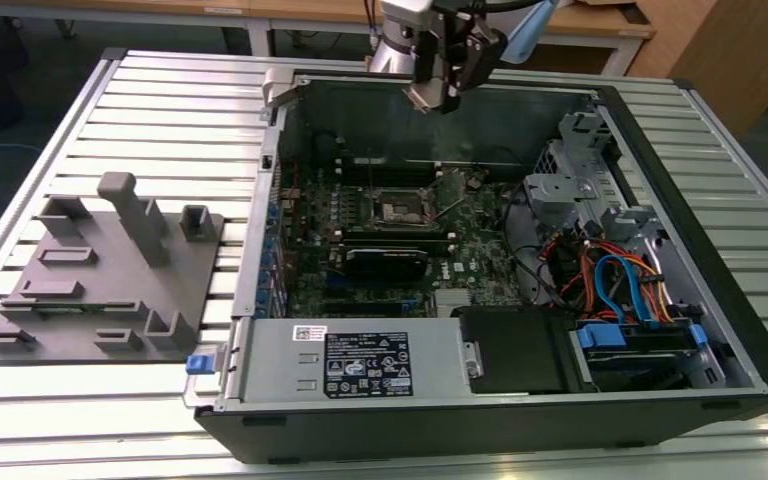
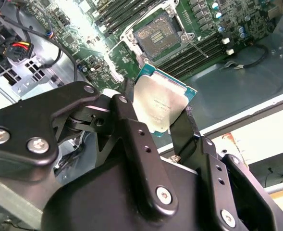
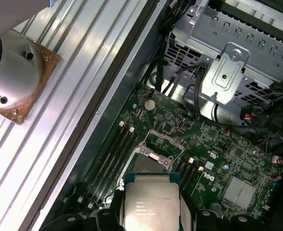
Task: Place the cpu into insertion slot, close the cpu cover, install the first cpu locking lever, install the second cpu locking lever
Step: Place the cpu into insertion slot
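My gripper (image 1: 440, 92) hangs over the rear wall of the open computer case, shut on the cpu (image 2: 163, 103), a flat square chip with a silver top and green edges. Black fingers (image 2: 126, 113) press on two opposite sides of it. Below, on the green board, the insertion slot (image 2: 155, 37) lies uncovered, its dark recess showing inside a silver rim. In the first wrist view the cpu (image 3: 150, 199) sits just short of the insertion slot (image 3: 148, 166). The cpu cover (image 3: 164, 140) stands raised at the slot's far side. A thin locking lever (image 2: 195, 46) sticks out beside the slot.
Long black memory slots (image 2: 199, 53) flank the socket. The case (image 1: 704, 250) holds a drive cage (image 1: 584, 190), coloured cables (image 1: 618, 285) and a power supply (image 1: 344, 362). A grey fixture plate (image 1: 104, 285) lies on the slatted table at the exterior view's left.
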Robot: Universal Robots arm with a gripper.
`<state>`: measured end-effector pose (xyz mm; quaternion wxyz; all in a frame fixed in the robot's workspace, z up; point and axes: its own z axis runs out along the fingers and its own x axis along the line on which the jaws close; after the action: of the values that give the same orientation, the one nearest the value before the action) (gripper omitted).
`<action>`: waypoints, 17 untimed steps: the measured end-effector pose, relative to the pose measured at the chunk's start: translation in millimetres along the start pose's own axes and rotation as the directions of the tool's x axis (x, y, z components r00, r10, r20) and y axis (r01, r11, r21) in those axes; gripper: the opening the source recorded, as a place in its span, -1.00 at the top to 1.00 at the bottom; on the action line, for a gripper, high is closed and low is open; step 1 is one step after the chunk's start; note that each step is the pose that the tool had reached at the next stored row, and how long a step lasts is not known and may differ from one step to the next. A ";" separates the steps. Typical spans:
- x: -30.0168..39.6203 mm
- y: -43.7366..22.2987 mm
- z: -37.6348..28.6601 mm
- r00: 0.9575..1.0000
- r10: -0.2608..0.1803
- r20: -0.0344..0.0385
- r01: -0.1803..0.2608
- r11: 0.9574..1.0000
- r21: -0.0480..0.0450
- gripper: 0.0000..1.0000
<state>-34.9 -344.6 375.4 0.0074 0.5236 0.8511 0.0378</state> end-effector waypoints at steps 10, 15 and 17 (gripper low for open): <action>-0.1 -0.1 2.4 0.996 0.085 0.003 -0.085 0.996 0.007 -0.08; -0.1 -0.2 3.8 0.991 0.131 0.003 -0.131 0.991 0.014 -0.08; -0.1 -0.3 4.5 0.989 0.150 0.004 -0.150 0.989 0.016 -0.08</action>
<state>-34.8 -344.5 370.9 0.0013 0.5864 0.8095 0.0306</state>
